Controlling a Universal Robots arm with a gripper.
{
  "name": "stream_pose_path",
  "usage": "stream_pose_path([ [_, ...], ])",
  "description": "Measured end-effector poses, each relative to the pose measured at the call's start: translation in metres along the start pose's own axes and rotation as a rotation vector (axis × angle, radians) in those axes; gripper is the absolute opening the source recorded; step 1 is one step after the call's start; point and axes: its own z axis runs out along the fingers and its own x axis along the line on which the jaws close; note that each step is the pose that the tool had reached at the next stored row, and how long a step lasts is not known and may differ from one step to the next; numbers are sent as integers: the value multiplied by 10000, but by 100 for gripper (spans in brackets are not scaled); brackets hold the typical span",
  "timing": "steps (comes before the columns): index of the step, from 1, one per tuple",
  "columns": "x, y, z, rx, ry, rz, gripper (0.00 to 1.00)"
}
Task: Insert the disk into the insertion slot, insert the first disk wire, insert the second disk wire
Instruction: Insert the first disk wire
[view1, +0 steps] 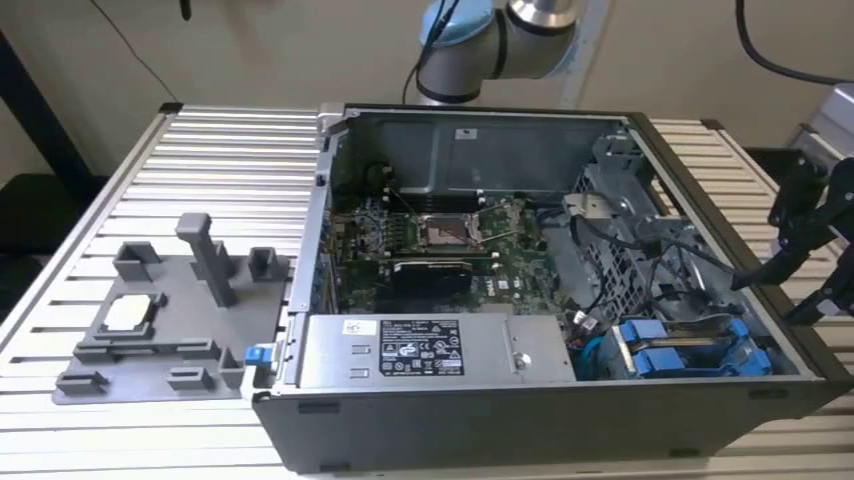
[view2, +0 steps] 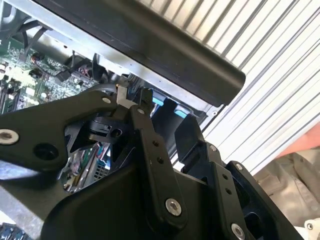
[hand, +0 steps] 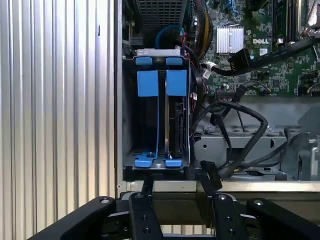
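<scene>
In the first wrist view the black bolted-link claw (hand: 177, 185) stands released and empty, facing the insertion slot (hand: 121, 115) of the grey sheet-metal drive cage. The flat silver-grey disk in its glossy blue plastic carrier (hand: 177, 85) looks seated there, just beside a similar blue-fronted drive (hand: 148, 82). In the exterior view the cage sits at five o'clock inside the open dark computer case (view1: 441, 420) on the ribbed aluminium tabletop (view1: 214, 160). I judge the disk step done and the wires still loose. The limp black cables (hand: 260, 120) call for a pinch at the rigid plug.
</scene>
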Motion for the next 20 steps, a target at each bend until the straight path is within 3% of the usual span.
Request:
stream_pose_path([
  [9,-52,-5,-48,0,-12,-28,47],
  [13,-53,-6,-49,21,-21,-683,47],
  [20,-58,28,-47,110,-307,-976,47],
])
